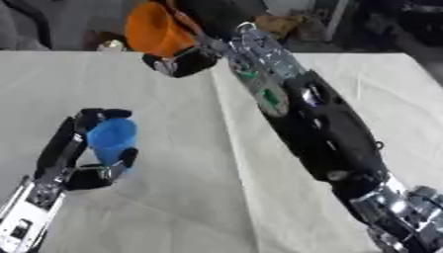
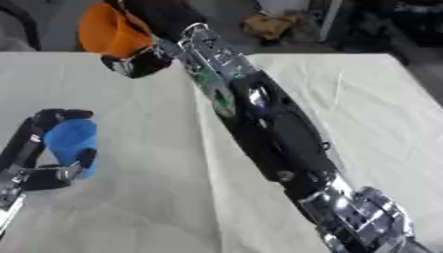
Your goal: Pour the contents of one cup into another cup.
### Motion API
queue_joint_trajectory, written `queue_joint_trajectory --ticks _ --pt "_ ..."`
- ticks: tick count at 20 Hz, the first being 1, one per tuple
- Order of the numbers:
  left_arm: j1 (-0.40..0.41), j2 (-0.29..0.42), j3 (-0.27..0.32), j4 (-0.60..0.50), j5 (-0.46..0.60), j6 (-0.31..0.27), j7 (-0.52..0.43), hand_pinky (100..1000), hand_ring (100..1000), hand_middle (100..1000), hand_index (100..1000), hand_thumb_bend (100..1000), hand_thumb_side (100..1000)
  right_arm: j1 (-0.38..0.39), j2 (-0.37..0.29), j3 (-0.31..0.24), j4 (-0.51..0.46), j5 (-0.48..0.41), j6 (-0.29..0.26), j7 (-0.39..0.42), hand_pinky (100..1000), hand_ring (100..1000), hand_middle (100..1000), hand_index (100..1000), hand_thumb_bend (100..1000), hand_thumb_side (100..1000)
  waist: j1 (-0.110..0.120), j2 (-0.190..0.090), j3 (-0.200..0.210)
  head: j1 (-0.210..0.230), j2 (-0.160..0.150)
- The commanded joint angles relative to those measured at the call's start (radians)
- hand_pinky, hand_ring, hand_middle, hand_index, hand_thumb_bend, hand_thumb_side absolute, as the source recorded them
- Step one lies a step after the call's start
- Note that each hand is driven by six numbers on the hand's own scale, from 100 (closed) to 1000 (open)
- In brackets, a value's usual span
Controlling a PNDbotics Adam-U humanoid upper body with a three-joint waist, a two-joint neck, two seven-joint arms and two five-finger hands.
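Observation:
A blue cup (image 1: 111,139) is held upright above the white cloth at the lower left. My left hand (image 1: 76,148) is shut on it, fingers curled round its far side and thumb at its near side. An orange cup (image 1: 154,28) is held high near the table's far edge, tilted on its side. My right hand (image 1: 183,62) is shut on it, and the right arm stretches up from the lower right across the middle of the view. What either cup holds is hidden.
A white cloth (image 1: 173,197) covers the table, with a fold line running down its middle. Beyond the far edge lie a small round object (image 1: 110,46), a brown lump (image 1: 279,23) and dark clutter on the floor.

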Motion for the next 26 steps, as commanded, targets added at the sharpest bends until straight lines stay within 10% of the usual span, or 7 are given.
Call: queue_joint_trajectory --ticks 1,26 --pt "-0.023 0.004 0.006 -0.002 -0.014 -0.008 0.014 100 162 255 788 100 582 -0.022 0.0 0.005 -0.03 0.036 -0.024 0.015 662 543 195 371 211 100 0.005 -0.018 -0.001 -0.003 -0.002" --pt "-0.043 -0.001 0.022 -0.01 0.015 0.01 0.008 100 160 253 776 100 600 0.001 0.044 0.044 -0.044 0.299 -0.121 0.001 675 534 308 468 310 100 0.006 -0.022 0.001 -0.01 0.002"
